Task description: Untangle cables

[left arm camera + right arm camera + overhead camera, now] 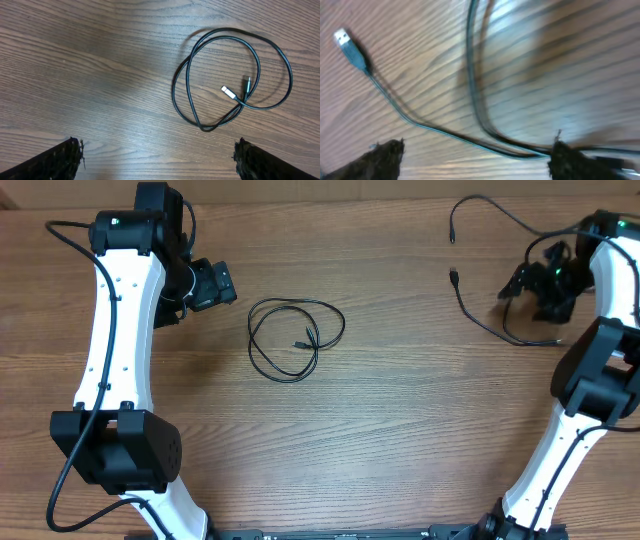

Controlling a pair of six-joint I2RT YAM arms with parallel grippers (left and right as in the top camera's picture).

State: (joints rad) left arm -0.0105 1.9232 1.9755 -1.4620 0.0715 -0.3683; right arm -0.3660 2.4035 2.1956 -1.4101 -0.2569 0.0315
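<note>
A thin black cable lies in a loose coil on the wooden table; in the left wrist view the coil shows a silver plug end inside it. My left gripper is open and empty to the left of the coil, with its fingers wide apart. Two more loose cable strands lie at the far right: one arcs along the far edge, the other has a plug end. My right gripper is open over them, and the strands run between its fingers.
The wooden table carries only the cables. The white arm bases stand at the near left and near right. Thicker black arm wires run along each arm.
</note>
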